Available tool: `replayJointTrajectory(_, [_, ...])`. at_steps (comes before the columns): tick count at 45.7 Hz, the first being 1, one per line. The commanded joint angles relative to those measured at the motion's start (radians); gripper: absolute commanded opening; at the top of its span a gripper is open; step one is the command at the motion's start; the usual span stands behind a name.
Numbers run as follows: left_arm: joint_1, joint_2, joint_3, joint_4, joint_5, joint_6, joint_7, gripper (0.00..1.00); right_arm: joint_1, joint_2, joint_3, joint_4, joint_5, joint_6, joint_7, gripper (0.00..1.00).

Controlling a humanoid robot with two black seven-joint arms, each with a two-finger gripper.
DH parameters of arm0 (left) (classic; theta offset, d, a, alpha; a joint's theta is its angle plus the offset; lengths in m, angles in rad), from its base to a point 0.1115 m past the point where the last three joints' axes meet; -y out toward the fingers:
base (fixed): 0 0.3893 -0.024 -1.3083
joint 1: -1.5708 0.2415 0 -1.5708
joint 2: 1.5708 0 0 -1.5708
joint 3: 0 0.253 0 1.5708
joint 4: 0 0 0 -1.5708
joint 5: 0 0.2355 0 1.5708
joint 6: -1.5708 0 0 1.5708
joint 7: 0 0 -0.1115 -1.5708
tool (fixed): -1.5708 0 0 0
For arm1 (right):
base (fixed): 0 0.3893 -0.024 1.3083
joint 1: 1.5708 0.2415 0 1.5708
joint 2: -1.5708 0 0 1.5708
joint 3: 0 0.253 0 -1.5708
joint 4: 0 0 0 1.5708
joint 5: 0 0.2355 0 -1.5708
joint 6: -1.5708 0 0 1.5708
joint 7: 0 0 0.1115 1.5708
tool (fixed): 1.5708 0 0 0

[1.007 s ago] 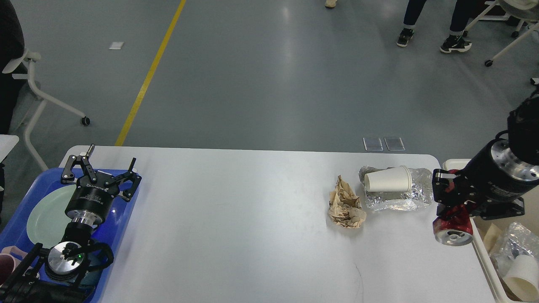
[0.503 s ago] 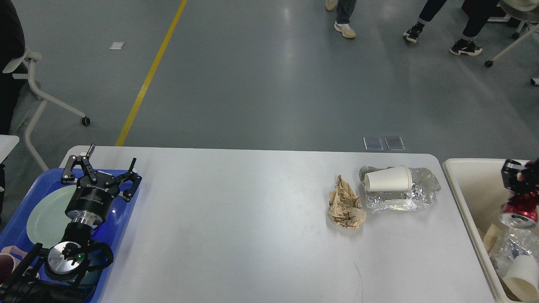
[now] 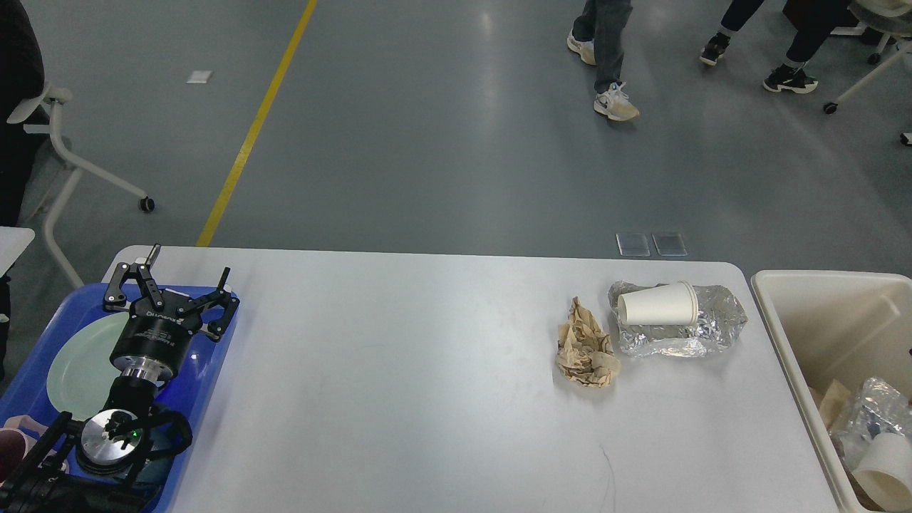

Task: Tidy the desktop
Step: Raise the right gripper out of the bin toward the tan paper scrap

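— Where is the left hand [image 3: 171, 285], and how wide is it?

— It hangs over the far part of the blue plastic tray [image 3: 206, 370] at the left end of the large white table [image 3: 399, 385]. Its two black fingers are spread wide, one tip towards the far left corner of the table, the other over the tray's right rim. Nothing sits between them and they touch nothing that I can see.

— What lies under it?

— Just behind the hand, beneath the wrist, a pale green round plate [image 3: 78, 363] lies in the tray. A pink cup [image 3: 13, 445] shows at the tray's near left edge, partly cut off.

— And the right hand?

— Out of sight — no part of that arm shows.

— What is on the table away from the hand?

— Well to its right, a crumpled brown paper wad [image 3: 586, 345], and just beyond that a white paper cup [image 3: 657, 304] lying on its side on crinkled silver foil [image 3: 705, 328]. Past the table's right end stands a beige plastic bin [image 3: 819, 313] holding clear wrapping and another white cup [image 3: 880, 467].
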Motion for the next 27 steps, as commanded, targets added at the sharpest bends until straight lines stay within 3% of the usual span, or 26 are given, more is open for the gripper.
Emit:
replayJointTrajectory(1, [0.000, 0.000, 0.000, 0.000, -0.001, 0.000, 0.000, 0.97, -0.191, 0.078, 0.075, -0.164, 0.000, -0.088, -0.003, 0.00])
replayJointTrajectory(9, [0.000, 0.000, 0.000, 0.000, 0.001, 0.000, -0.001, 0.97, -0.335, 0.179, 0.087, -0.263, 0.002, -0.154, -0.007, 0.00])
replayJointTrajectory(22, [0.000, 0.000, 0.000, 0.000, -0.001, 0.000, 0.000, 0.97, -0.365, 0.202, 0.118, -0.261, 0.000, -0.171, -0.018, 0.00])
replayJointTrajectory(23, [0.000, 0.000, 0.000, 0.000, 0.001, 0.000, 0.000, 0.97, -0.365, 0.202, 0.116, -0.263, 0.000, -0.174, -0.018, 0.05])
replayJointTrajectory(27, [0.000, 0.000, 0.000, 0.000, -0.001, 0.000, -0.001, 0.97, -0.365, 0.202, 0.113, -0.263, 0.000, -0.209, -0.017, 0.75])
